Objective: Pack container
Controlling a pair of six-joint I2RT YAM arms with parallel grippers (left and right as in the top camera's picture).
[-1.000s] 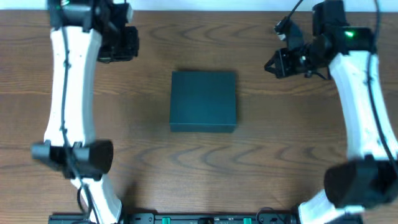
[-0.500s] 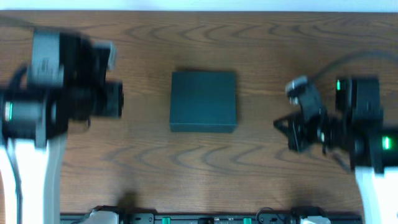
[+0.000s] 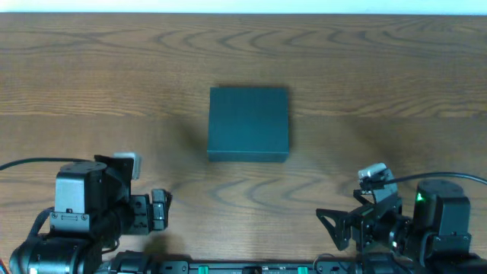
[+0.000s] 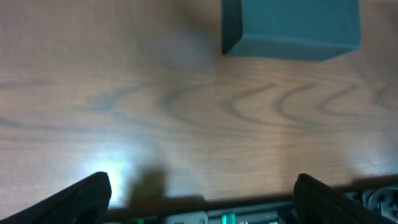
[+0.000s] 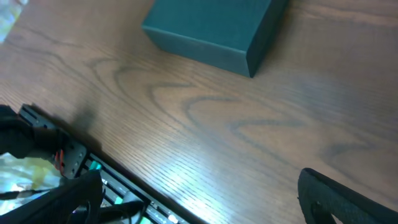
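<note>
Jaws gape on left gripper and right gripper, both empty. The matte dark-teal square box sits closed, well apart.

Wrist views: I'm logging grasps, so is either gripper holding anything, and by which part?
Nothing is held. The left gripper and right gripper both show open, empty jaws; the container sits apart from both.

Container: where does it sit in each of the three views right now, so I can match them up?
Overhead: the teal-green container sits at the centre of the table.
Left wrist: top right, cut by the top edge.
Right wrist: top centre, cut by the top edge.
Shared landmark: the black rail with green lights along the near table edge, low in every view.
</note>
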